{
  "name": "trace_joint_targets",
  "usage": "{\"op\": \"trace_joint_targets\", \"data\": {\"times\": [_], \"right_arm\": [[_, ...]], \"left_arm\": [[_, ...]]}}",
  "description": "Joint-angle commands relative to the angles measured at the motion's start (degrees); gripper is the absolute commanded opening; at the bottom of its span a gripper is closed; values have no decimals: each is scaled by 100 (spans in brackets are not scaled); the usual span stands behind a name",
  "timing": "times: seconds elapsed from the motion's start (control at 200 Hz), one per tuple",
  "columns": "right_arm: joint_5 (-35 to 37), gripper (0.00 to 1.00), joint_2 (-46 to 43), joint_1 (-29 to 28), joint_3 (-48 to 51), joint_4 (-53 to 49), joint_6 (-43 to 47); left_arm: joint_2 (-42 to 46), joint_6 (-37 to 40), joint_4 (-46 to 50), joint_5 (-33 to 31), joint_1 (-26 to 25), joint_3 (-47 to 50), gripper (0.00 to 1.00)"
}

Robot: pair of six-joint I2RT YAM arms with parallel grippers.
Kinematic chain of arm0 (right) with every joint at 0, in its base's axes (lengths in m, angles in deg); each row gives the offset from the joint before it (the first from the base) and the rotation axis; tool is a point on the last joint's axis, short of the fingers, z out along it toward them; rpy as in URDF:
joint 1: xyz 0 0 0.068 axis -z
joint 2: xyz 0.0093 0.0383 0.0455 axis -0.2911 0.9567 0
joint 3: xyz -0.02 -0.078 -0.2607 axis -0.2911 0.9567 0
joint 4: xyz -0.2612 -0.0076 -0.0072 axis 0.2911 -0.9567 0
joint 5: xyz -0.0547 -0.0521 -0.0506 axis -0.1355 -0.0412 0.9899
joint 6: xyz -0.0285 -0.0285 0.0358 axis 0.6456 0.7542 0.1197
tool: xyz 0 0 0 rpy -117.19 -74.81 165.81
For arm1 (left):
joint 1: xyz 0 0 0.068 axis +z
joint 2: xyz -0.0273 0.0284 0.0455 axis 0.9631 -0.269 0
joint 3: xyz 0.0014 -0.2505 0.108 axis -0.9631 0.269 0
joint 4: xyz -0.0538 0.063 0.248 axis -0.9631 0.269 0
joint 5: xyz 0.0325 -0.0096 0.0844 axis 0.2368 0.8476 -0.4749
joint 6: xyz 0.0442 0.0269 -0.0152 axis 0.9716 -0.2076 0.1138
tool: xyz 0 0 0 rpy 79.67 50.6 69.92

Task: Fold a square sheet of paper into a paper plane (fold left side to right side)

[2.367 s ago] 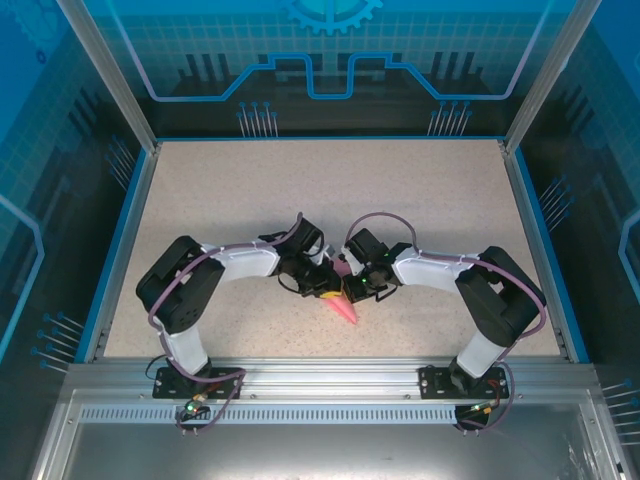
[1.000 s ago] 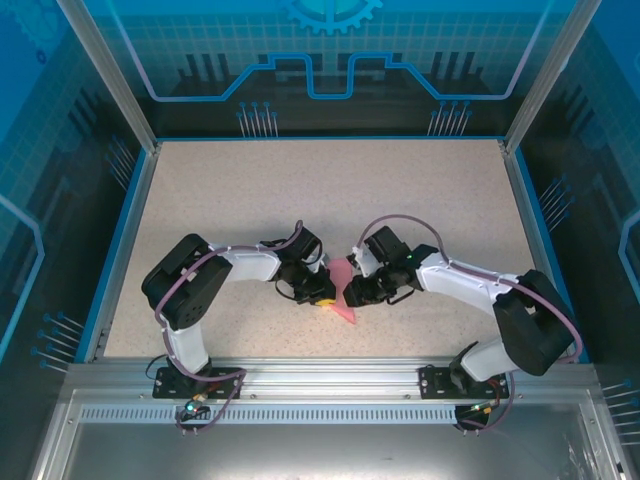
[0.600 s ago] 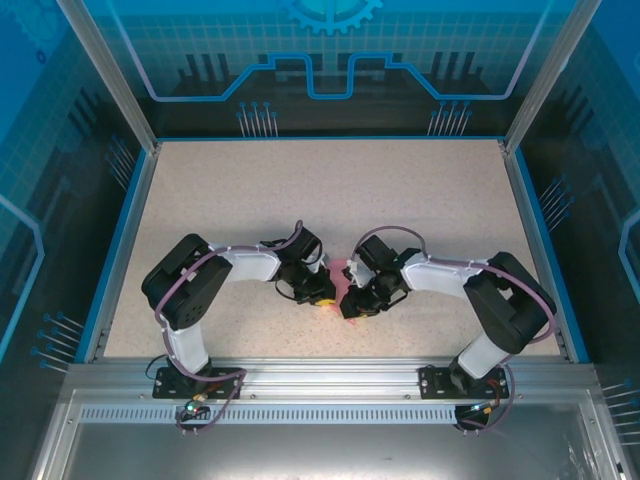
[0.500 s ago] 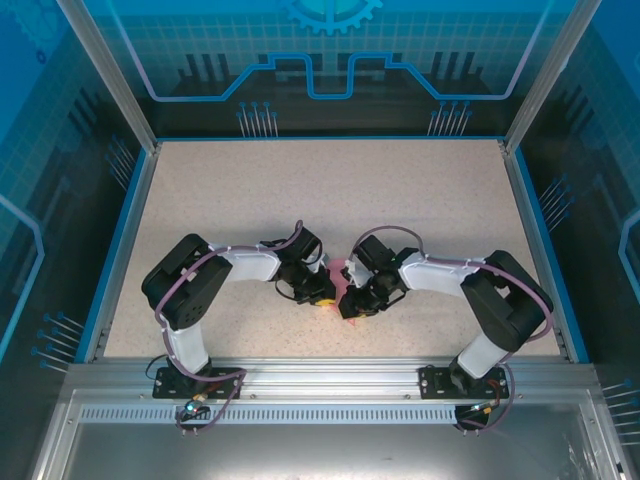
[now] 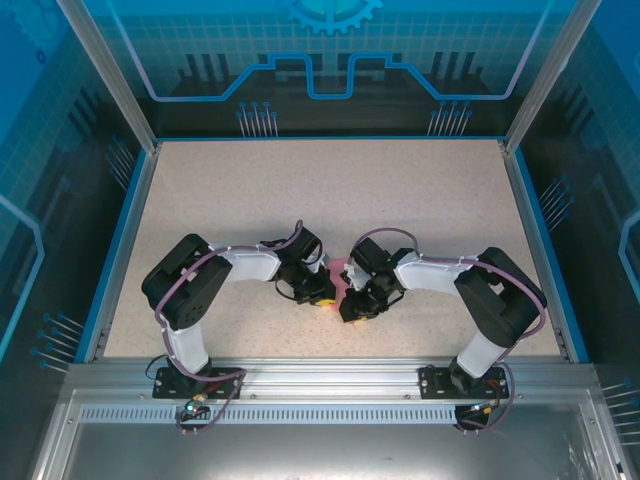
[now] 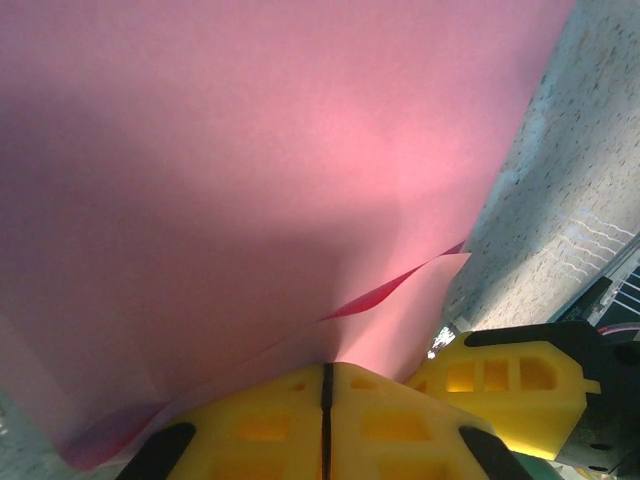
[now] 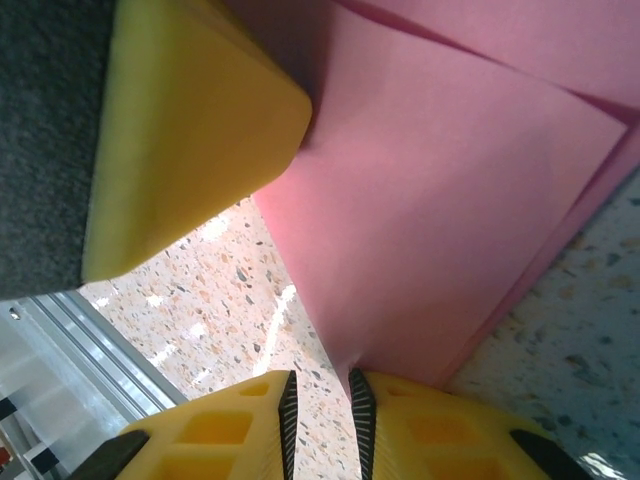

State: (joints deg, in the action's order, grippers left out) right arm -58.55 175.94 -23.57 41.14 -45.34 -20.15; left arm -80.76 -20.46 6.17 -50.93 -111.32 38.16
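Pink paper (image 5: pixel 339 272) mostly covered overhead; edges cropped in both wrist views.

A speckled beige table (image 5: pixel 300 190) sits inside blue-patterned enclosure walls (image 5: pixel 330 60).

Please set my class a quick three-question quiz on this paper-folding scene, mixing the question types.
1. True or false: the left tool is shut on the pink paper.
2. What lies under the paper? A) speckled table B) green tray C) blue cloth
3. Fill in: the fingers of the right tool are ____ in colour.
Key: 1 true; 2 A; 3 yellow.
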Motion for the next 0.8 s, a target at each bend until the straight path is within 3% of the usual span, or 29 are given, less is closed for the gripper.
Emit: {"op": "trace_joint_targets", "data": {"times": [0.0,0.49,0.795], "right_arm": [[160,25,74,-91,-33,-402,22],[95,12,-314,-112,714,-796,-77],[-19,6,-1188,-72,421,-691,-231]], "left_arm": [[-349,180,650,-634,-55,134,8],[-388,227,741,-677,-60,66,8],[-329,229,756,-681,-60,42,8]]}}
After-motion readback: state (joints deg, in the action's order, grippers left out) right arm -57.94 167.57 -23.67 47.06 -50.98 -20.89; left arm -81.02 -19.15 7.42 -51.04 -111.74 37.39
